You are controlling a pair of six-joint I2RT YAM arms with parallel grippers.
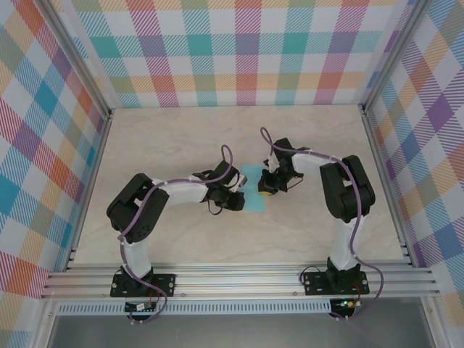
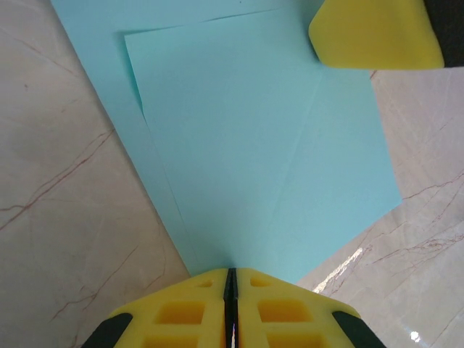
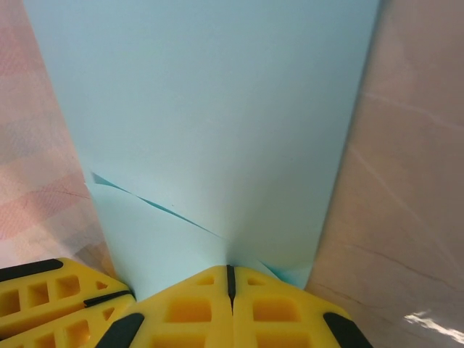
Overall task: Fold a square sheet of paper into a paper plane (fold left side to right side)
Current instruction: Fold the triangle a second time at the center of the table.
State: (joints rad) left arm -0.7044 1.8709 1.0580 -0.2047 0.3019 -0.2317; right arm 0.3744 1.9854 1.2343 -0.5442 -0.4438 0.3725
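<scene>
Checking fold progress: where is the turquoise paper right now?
In the top view, the square sheet of paper lies mid-table between the left gripper, at its near-left edge, and the right gripper on its right part.

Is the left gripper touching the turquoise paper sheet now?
Touching. In the left wrist view, the left gripper is shut, and the near edge of the square sheet of paper runs between its fingertips.

Black-white arms (image 1: 181,190), purple cables (image 1: 227,152), yellow grippers (image 2: 230,279) (image 3: 230,274).

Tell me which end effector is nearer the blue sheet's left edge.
Left. The left end effector sits shut at the near-left corner of the square sheet of paper. The right end effector rests shut at the opposite, right edge.
</scene>
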